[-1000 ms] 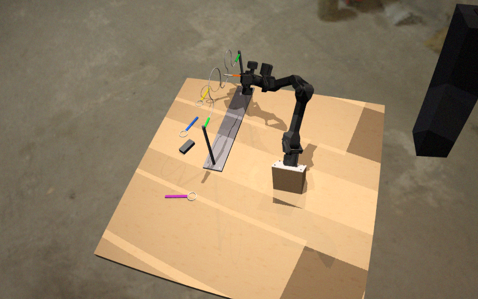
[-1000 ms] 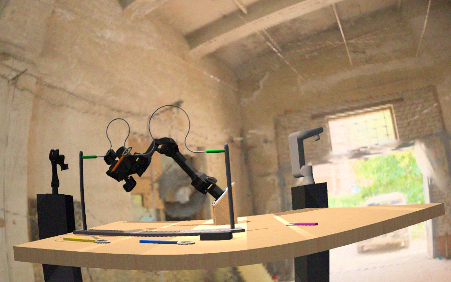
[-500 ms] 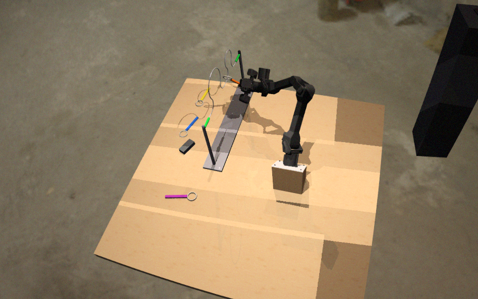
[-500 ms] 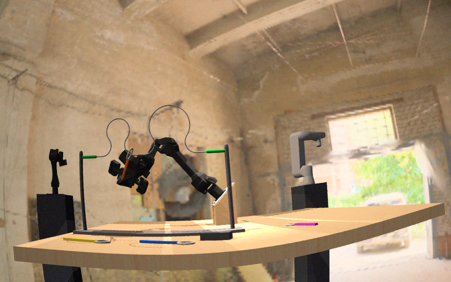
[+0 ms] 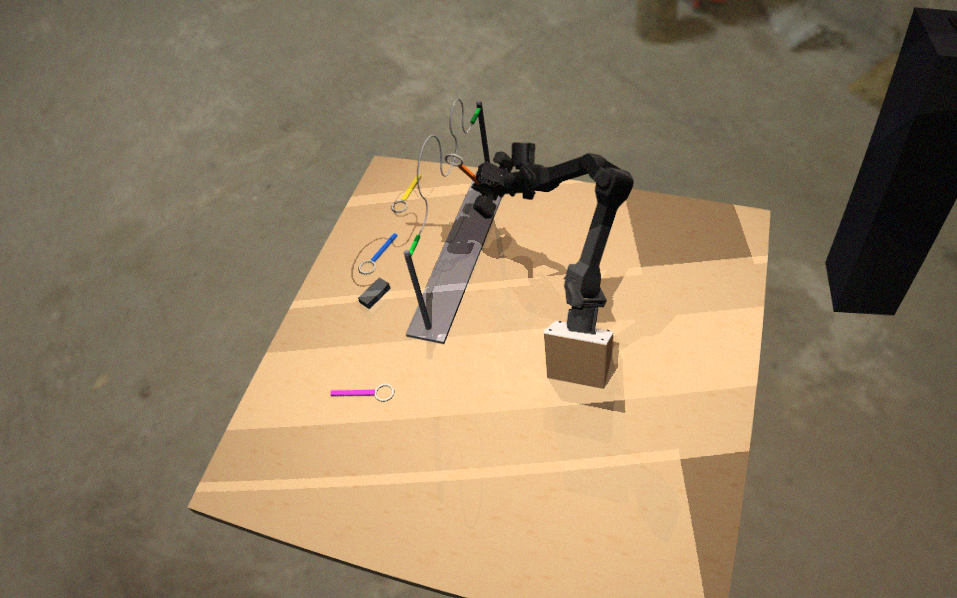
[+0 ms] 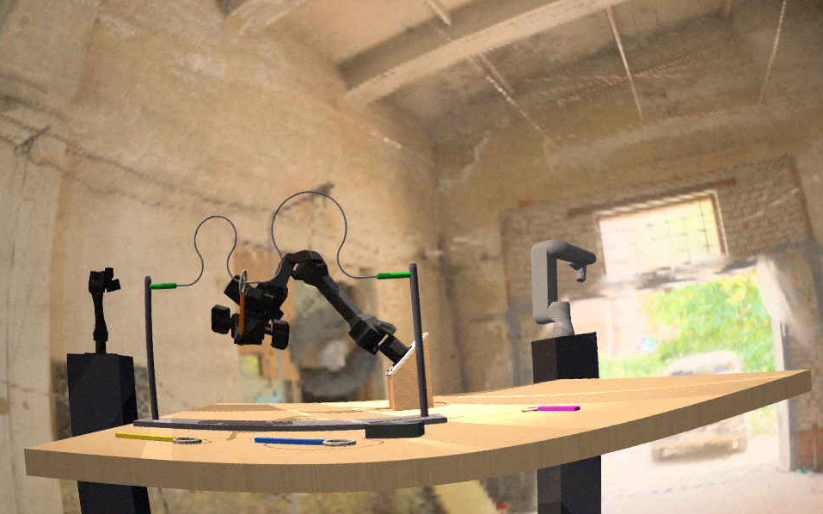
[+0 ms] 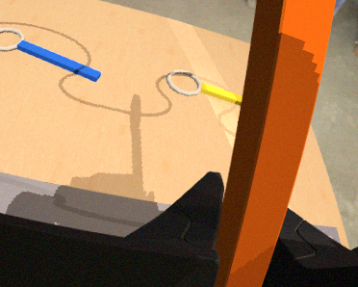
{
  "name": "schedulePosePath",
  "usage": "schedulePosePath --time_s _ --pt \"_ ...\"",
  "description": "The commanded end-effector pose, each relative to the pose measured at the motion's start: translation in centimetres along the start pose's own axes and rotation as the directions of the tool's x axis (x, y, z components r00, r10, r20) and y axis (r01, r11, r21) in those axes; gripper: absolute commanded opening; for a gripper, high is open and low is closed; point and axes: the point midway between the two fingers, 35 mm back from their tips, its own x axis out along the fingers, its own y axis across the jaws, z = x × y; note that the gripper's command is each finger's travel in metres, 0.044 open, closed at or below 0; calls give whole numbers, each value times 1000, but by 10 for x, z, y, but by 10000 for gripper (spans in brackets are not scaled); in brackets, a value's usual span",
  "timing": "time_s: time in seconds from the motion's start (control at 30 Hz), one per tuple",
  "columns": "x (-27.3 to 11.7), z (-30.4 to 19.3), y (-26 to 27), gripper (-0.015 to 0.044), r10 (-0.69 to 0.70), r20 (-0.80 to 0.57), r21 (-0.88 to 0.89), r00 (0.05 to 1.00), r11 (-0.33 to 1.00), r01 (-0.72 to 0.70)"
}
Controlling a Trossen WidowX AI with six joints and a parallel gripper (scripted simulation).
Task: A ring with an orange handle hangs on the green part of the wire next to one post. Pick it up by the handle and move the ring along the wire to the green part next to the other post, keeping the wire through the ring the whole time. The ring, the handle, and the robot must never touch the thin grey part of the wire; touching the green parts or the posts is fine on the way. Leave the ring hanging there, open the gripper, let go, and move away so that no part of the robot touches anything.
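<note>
The orange handle [image 5: 468, 173] [image 6: 242, 311] [image 7: 282, 120] is in my gripper [image 5: 477, 182] [image 6: 242, 328] [image 7: 222, 186], which is shut on it. The handle hangs nearly upright below the ring [image 5: 446, 161] [image 6: 241, 280]. The ring is seen almost edge-on in the exterior view, around the grey wire [image 5: 432, 135] [image 6: 308, 192] at the left end of the dip between its two arches. Whether ring and wire touch is too small to tell. Green parts sit by the far post [image 5: 482, 133] [image 6: 150, 351] and the near post [image 5: 418, 291] [image 6: 419, 345]. The ring is outside the wrist view.
On the table [image 5: 504, 520] lie a yellow-handled ring [image 5: 410, 188] [image 6: 145, 437] [image 7: 219, 92], a blue-handled ring [image 5: 383, 248] [image 6: 290, 441] [image 7: 58, 60], a magenta-handled ring [image 5: 352, 392] [image 6: 558, 408] and a black block [image 5: 374, 293] [image 6: 394, 430]. The dark base strip [image 5: 437, 304] joins the posts.
</note>
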Motion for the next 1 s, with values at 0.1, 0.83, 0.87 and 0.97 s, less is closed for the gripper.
schedulePosePath --time_s 0.1,0.83,0.87,0.97 --pt "-3 1 21 -150 57 -14 99 998 994 -55" --pt "-10 6 53 -150 108 -17 186 994 977 -103" --pt "-10 6 54 -150 110 -17 189 994 976 -105" --pt "-11 7 58 -150 117 -17 201 993 973 -111"
